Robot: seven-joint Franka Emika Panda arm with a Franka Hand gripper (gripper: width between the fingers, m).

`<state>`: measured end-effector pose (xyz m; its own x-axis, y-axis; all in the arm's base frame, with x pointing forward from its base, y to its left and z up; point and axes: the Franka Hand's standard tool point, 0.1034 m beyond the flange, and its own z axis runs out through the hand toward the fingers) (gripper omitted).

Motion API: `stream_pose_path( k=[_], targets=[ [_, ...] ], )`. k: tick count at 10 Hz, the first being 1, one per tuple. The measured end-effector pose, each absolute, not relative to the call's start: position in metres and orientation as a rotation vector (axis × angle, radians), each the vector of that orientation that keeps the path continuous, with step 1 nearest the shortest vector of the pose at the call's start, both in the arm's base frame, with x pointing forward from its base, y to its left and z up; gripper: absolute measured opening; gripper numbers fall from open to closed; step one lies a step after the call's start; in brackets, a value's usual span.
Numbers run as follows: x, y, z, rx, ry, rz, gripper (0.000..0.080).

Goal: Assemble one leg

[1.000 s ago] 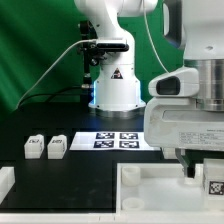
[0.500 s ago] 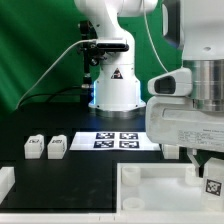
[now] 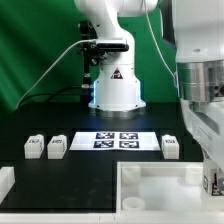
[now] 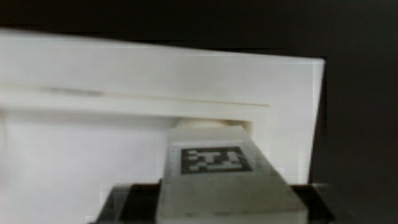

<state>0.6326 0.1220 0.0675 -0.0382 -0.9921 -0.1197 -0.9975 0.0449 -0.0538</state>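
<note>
- The gripper [image 4: 217,190] is clamped on a leg [image 4: 217,160], tag face toward the wrist camera, so the block sits squarely between the fingers.
- The leg's far end touches the large white panel [image 4: 107,130], apparently lined up for seating.
- In the exterior view, three spare legs [image 3: 34,147] [image 3: 57,146] [image 3: 171,147] flank the marker board [image 3: 117,140] at 9 and 3 o'clock, within reach.

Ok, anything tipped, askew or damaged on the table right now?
Nothing stands out. Three small chunky white plastic legs lie on their sides near the marker board; a fourth leg sits in the gripper.
</note>
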Motion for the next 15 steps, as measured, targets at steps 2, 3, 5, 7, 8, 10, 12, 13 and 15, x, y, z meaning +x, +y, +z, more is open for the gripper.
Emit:
stream_pose_path(
  k=[2,3,5,7,8,10,12,13,15],
  targets=[
    [0.6325,0.1211,0.067,-1.811,2.416,0.091,0.0294],
    [0.6326,0.1208,0.067,-1.725,2.478,0.097,0.0294],
    [0.6328,0.1189,0.0675,-1.7,2.501,0.088,0.0295],
    [0.6322,0.1197,0.0668,-1.721,2.488,0.087,0.0456],
    [0.6321,0.1198,0.0667,-1.725,2.486,0.087,0.0578],
    [0.632,0.12,0.0666,-1.73,2.482,0.087,0.0635],
    [0.6319,0.1201,0.0665,-1.732,2.481,0.087,0.0646],
    [0.6319,0.1202,0.0665,-1.733,2.48,0.087,0.0649],
    [0.6319,0.1203,0.0664,-1.734,2.48,0.087,0.0649]
  ],
)
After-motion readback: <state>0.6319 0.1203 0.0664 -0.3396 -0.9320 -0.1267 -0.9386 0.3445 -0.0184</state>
